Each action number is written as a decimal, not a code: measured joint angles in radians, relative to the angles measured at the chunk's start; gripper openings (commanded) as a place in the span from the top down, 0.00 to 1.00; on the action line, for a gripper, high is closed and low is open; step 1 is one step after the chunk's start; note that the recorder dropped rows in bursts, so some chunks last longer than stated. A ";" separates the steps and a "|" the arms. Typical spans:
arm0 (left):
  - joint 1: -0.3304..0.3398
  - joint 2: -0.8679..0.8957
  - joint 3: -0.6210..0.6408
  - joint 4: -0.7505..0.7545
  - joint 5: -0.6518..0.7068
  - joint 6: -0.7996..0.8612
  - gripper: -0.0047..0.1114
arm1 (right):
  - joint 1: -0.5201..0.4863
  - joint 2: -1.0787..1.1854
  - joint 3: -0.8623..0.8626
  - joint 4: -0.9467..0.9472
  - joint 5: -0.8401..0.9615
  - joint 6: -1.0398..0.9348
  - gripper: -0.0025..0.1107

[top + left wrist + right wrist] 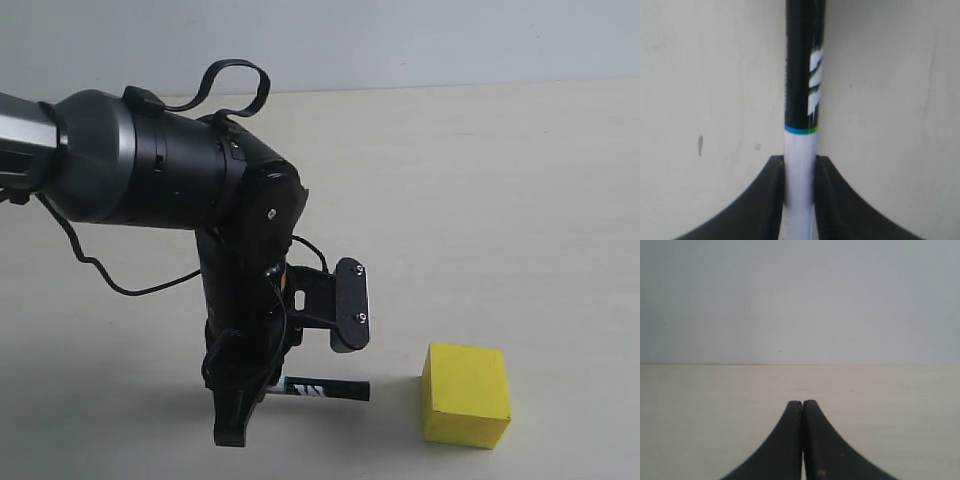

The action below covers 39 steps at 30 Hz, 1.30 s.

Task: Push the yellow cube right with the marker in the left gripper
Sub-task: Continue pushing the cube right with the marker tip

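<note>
Here, the left gripper (250, 395) is low over the table (520, 200), and its arm comes in from the left side of the exterior view. Its two fingers (771, 200) pinch the marker (330, 389) on the white part of the barrel, one finger on each side, with no gap visible between finger and barrel. The marker lies almost level, either just above the surface or on it; the pictures do not show which. Its black half, with the white logo, sticks out from the gripper and points toward the yellow cube (466, 393). In the left wrist view a thin blue and green ring (801, 130) marks the place where the black half meets the white barrel.

The yellow cube stands flat on the table, well away from the far edge and to the right of the marker. The black end of the marker is near the left face of the cube but apart from it, and a strip of bare table shows between them.

A black cable (240, 75) makes a loop above the body of the left arm.

The right gripper (802, 404) shows only in its own wrist view. Its fingers are pressed together at the tips, with nothing between them. It hangs over the table and faces the far edge, where the pale wall (800, 300) begins.
</note>
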 measured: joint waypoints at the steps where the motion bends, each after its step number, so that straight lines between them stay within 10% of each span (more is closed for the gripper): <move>1: 0.000 0.000 0.000 0.000 -0.002 0.000 0.96 | 0.000 0.000 0.000 0.000 0.000 0.000 0.98; 39: -0.101 0.094 -0.172 -0.030 0.000 -0.041 0.96 | 0.000 0.000 0.000 0.000 0.000 0.000 0.98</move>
